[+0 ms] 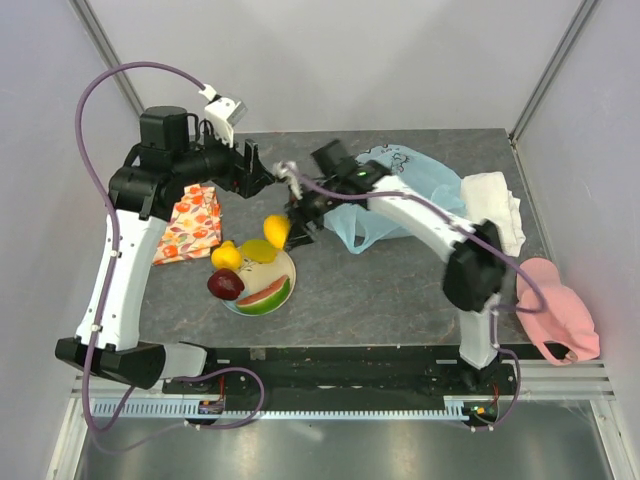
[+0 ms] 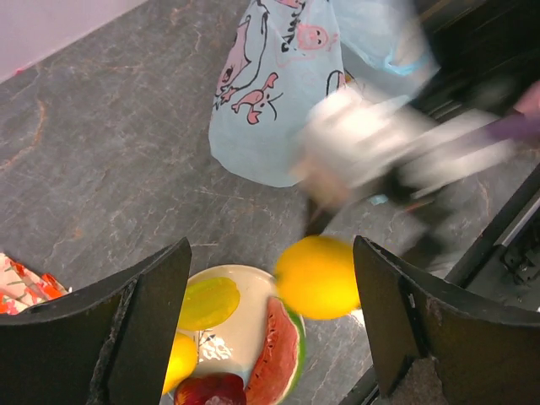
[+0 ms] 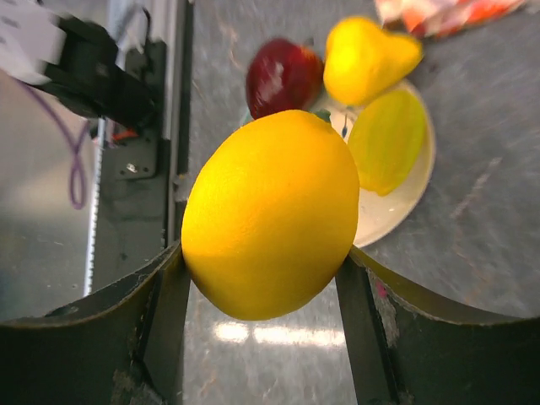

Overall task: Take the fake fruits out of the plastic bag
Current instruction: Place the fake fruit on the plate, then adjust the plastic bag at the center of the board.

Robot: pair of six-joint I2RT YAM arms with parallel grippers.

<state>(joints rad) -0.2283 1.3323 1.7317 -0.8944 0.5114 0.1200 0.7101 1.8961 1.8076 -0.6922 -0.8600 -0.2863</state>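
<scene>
My right gripper [image 1: 291, 222] [image 3: 261, 278] is shut on a yellow lemon [image 1: 277, 229] [image 3: 274, 211] [image 2: 316, 277] and holds it high above the table, near the white plate [image 1: 284, 262] [image 2: 236, 333] [image 3: 396, 207]. On the plate lie a watermelon slice [image 1: 266, 296] [image 2: 278, 354], a dark red apple [image 1: 225, 284] [image 3: 283, 76], a yellow pear-shaped fruit [image 1: 227, 256] [image 3: 367, 55] and a yellow-green piece [image 1: 261, 249] [image 2: 208, 302]. The light-blue plastic bag [image 1: 400, 195] [image 2: 278, 84] lies crumpled behind the right arm. My left gripper [image 1: 268, 178] [image 2: 272, 278] hangs open above the plate, with nothing in it.
An orange-red patterned cloth [image 1: 190, 225] lies left of the plate. A white folded towel [image 1: 495, 205] sits right of the bag, and a pink object [image 1: 555, 305] hangs at the table's right edge. The two arms are close together over the table's middle.
</scene>
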